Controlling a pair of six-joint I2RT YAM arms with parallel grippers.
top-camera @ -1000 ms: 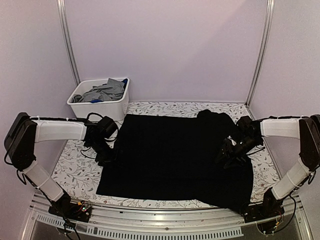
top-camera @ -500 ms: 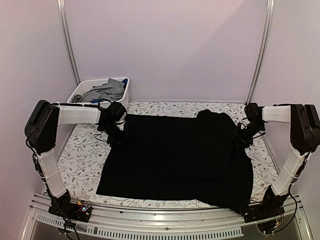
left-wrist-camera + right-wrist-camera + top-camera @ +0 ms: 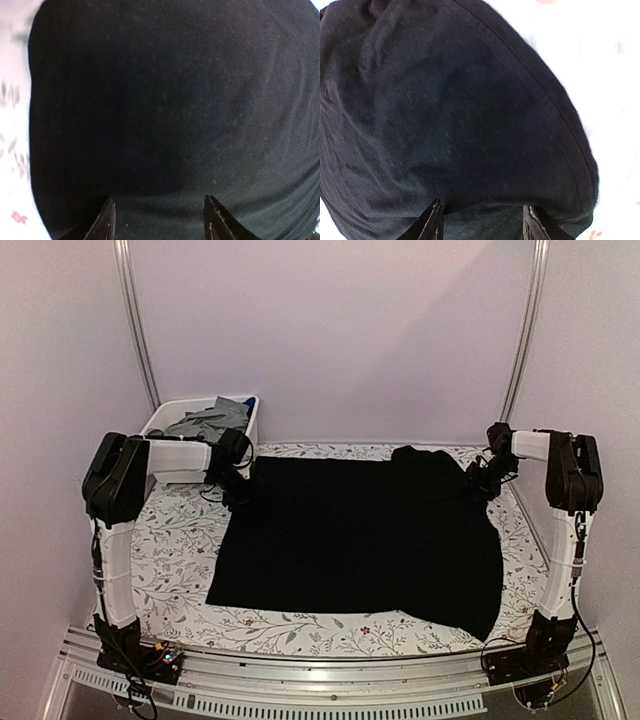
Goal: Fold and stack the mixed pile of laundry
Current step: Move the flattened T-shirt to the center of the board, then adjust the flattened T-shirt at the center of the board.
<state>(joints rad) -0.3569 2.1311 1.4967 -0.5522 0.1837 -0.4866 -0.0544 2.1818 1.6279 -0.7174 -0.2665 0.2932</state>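
A black T-shirt (image 3: pixel 360 540) lies spread flat on the flowered table (image 3: pixel 170 550), with a folded lump at its far right corner. My left gripper (image 3: pixel 240 485) is at the shirt's far left corner. In the left wrist view this gripper (image 3: pixel 159 200) has its jaws apart, tips down on the black cloth (image 3: pixel 165 100). My right gripper (image 3: pixel 480 480) is at the far right corner. In the right wrist view it (image 3: pixel 482 204) also stands with jaws apart on the black cloth (image 3: pixel 460 110). A grey garment (image 3: pixel 210 420) and a bit of blue cloth (image 3: pixel 250 400) lie in the bin.
The white plastic bin (image 3: pixel 165 425) stands at the far left corner of the table, just behind my left arm. Metal frame posts (image 3: pixel 135 320) rise at both back corners, and purple walls close in the sides and back.
Both grippers have moved from the shirt's sides toward its far corners. The shirt has slid away from the near edge with them.
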